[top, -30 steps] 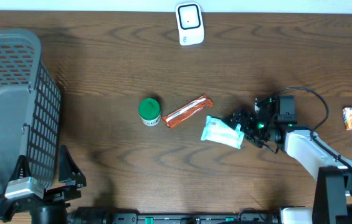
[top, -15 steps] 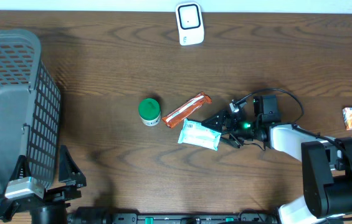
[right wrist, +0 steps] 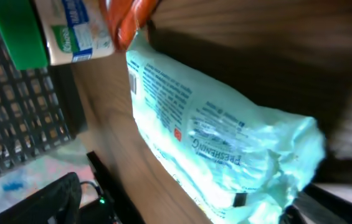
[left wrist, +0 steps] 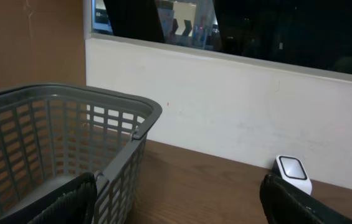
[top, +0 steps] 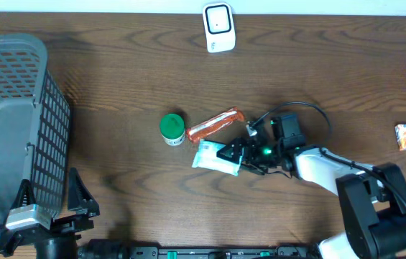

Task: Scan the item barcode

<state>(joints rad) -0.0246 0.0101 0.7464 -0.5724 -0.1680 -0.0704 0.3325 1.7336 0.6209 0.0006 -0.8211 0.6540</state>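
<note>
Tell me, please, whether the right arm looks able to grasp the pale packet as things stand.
Probably yes. The right gripper sits at the packet, jaws open either side of its near end, nothing between. The orange bar lies close by its far end only.

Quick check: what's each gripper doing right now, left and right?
Left gripper: open, holding nothing.
Right gripper: open, fingers either side of the pale green packet, no clamp on it visible.

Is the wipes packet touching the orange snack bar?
Touching. Right wrist view: the wipes packet has its corner against the end of the orange snack bar, with no gap.
</note>
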